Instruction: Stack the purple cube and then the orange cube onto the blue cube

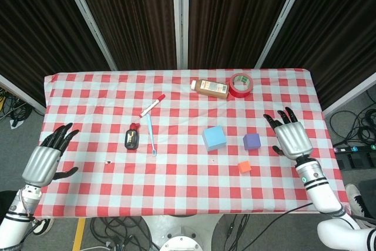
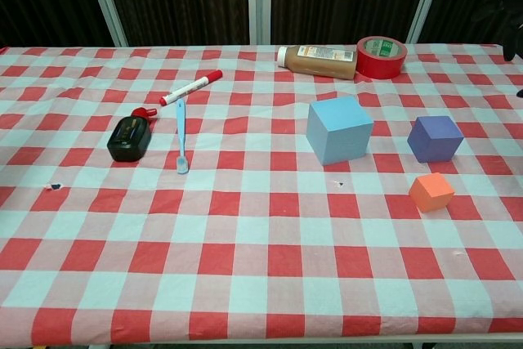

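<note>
No cube is stacked yet, so I judge the first step is just starting: reaching for the purple one.

The right hand (image 1: pixel 291 137) is released, fingers spread, holding nothing. Closest to it, just off its thumb side, sits the small purple foam cube (image 1: pixel 252 141). The tiny orange foam cube (image 1: pixel 244 167) lies near that, a little lower toward the wrist side. Farther out past the purple one stands the big light-blue foam cube (image 1: pixel 214 138), well apart from the hand.

Next, the hand should slide over the purple cube, pinch it, and lift it across onto the blue top.

All three cubes sit flat but turned a bit, corners toward the front. Being cubes, they have no long side.

The left hand (image 1: pixel 47 159) is far away, released and holding nothing.
</note>
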Motion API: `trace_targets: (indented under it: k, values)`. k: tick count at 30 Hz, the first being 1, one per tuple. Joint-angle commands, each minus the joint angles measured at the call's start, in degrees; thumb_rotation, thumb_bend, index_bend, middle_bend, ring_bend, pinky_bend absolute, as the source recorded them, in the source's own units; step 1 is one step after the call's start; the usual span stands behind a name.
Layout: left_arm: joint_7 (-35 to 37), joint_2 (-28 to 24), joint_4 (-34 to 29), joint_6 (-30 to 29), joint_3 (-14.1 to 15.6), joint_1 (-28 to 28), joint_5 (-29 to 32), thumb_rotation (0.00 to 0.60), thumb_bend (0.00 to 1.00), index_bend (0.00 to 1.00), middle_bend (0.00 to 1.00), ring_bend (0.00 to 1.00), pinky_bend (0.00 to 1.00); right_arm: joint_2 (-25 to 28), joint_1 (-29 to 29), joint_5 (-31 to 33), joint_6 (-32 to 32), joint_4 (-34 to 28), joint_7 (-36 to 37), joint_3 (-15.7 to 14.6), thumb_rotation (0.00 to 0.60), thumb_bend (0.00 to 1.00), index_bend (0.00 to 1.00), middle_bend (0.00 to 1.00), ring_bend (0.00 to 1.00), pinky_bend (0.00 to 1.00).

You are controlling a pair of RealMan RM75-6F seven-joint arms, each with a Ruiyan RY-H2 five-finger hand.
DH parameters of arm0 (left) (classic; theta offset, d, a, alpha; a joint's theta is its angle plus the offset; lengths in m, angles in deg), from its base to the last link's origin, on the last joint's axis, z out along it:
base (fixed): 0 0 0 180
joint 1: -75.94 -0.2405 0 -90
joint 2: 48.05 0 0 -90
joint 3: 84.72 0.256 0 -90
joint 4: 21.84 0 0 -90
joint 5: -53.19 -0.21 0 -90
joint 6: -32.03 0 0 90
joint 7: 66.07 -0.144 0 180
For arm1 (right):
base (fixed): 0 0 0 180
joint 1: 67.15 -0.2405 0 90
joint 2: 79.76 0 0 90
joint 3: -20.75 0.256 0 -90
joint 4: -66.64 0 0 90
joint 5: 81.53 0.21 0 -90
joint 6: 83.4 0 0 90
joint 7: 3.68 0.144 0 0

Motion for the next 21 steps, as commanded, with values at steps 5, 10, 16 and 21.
trace_targets:
  k: [5, 10, 16, 21]
  values:
    - [0.74, 0.31, 0.7, -0.76, 0.19, -0.54, 0.05, 0.6, 0.16, 0.15, 0.12, 0.06, 0.21, -6.5, -2.46, -0.44, -4.81, 8.78, 0.65, -1.25, 0.6, 0.07, 0.09, 0.35, 0.07, 0.0]
    - [1.19, -0.11, 0.88, -1.37, 0.19, -0.87, 0.0, 0.6, 0.16, 0.15, 0.12, 0.07, 0.21, -10.05, -3.88, -0.55, -8.41, 14.24, 1.69, -1.94, 0.6, 0.07, 0.02, 0.25, 0.01, 0.0]
    - [1.3, -0.95, 0.84, -1.63, -0.08, -0.95, 0.21, 0.6, 0.16, 0.15, 0.12, 0.06, 0.21, -13.24, -5.14, -1.62, -10.23, 18.57, 3.72, -1.76, 0.6, 0.07, 0.0, 0.24, 0.0, 0.0]
    - [1.61, -1.04, 1.14, -1.44, -0.17, -0.89, 0.39, 0.6, 0.16, 0.15, 0.12, 0.06, 0.21, -14.92, -5.63, -2.38, -10.27, 20.36, 4.32, -1.59, 0.6, 0.08, 0.0, 0.28, 0.0, 0.0]
